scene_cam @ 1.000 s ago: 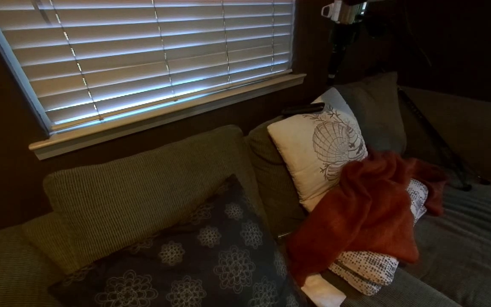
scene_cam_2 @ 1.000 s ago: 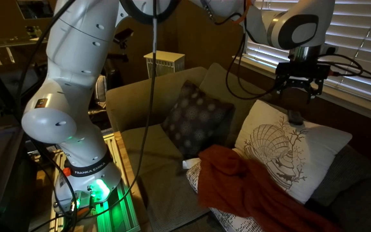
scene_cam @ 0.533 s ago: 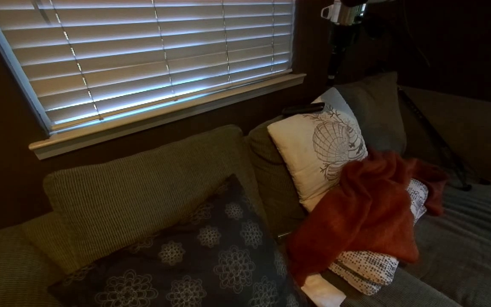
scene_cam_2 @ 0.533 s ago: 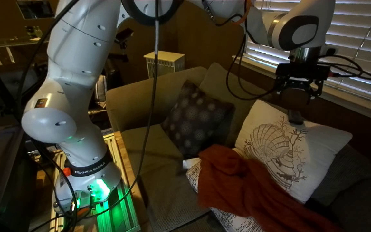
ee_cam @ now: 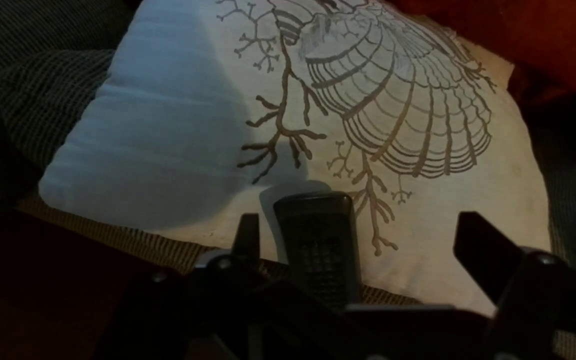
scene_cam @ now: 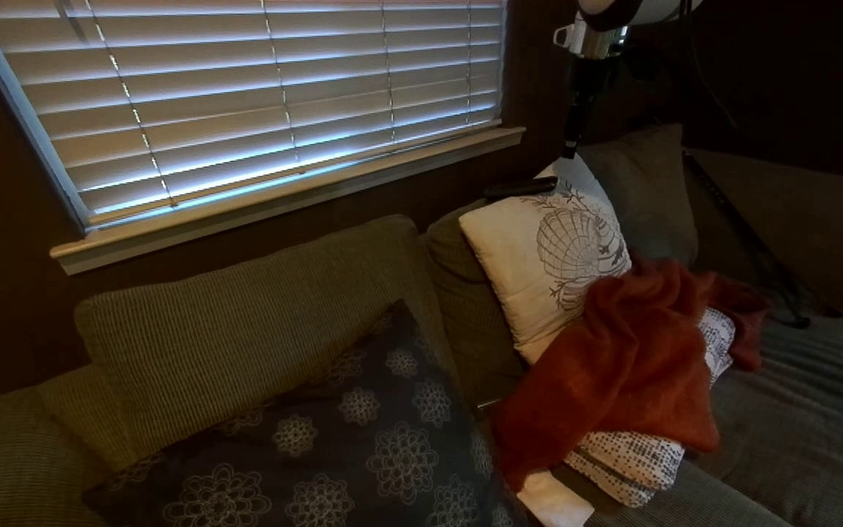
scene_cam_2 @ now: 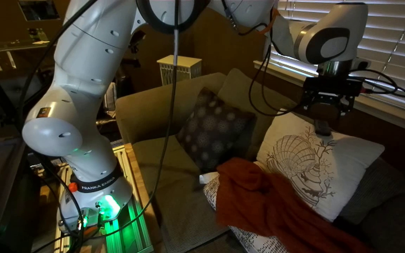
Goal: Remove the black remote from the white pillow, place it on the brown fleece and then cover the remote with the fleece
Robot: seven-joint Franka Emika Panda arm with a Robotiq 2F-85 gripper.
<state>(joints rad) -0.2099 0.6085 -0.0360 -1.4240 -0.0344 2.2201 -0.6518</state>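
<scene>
Black oblong remote (ee_cam: 313,225) lies below black two-fingered claw (ee_cam: 358,217), jaws well apart, clearance hard to judge; overhangs edge of white fabric pillow (ee_cam: 433,220), shell-print face spreading alongside.

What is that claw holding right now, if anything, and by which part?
Nothing is held. In the wrist view the gripper is open, and the black remote rests at the edge of the white pillow, not gripped.

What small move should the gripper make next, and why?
Probably lower it slightly, jaws open. In an exterior view the gripper hangs above the black remote, which lies ungrasped on the white pillow and shows between the gripper's spread jaws in the wrist view.
</scene>
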